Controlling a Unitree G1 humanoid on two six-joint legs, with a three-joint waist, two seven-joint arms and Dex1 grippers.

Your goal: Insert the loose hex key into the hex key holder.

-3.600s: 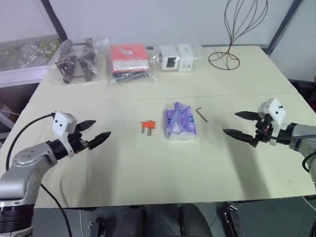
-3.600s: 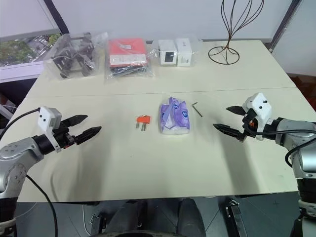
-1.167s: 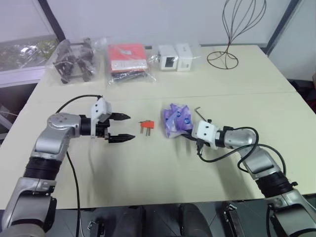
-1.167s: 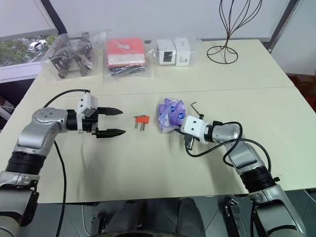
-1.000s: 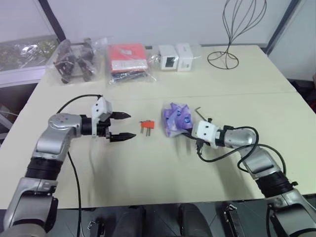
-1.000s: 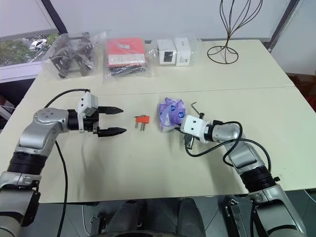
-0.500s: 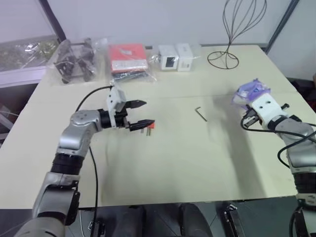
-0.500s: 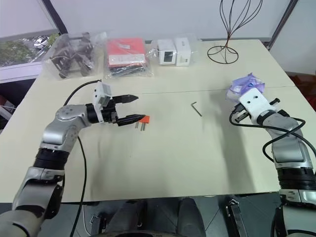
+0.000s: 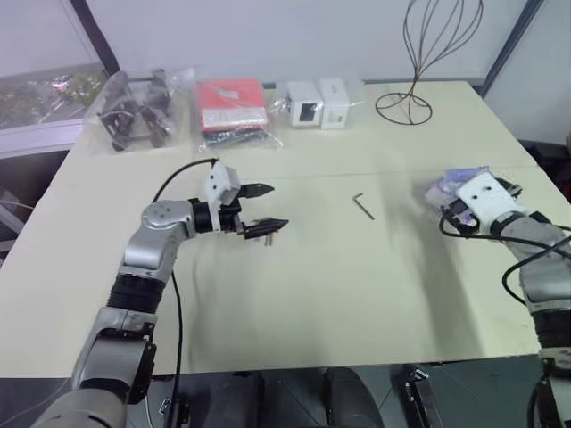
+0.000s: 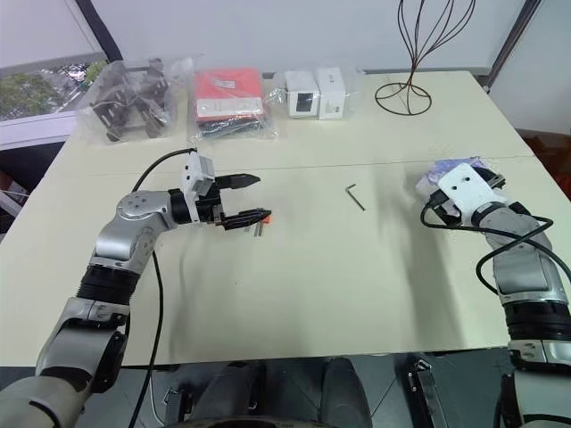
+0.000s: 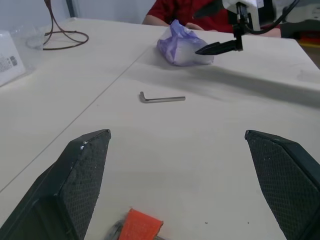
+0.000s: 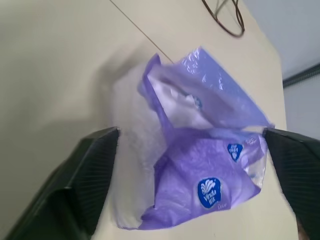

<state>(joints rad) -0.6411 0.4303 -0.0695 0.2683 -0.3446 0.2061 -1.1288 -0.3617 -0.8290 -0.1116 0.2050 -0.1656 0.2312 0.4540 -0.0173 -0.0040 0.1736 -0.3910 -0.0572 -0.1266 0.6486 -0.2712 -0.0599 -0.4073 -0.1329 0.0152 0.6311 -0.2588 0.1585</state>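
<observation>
Left wrist view: thin dark L-shaped loose hex key (image 11: 162, 98), flat.

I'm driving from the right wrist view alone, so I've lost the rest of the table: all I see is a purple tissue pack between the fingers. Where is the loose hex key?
Observer: The loose hex key lies flat on the table, near the middle, to the robot's left of the tissue pack and apart from it.
Operator: And the holder?
Observer: The hex key holder lies further left, with the left gripper level at it, fingers open.
Operator: Anything touching the key?
Observer: No. Both the left gripper and the right gripper are well off it.
</observation>
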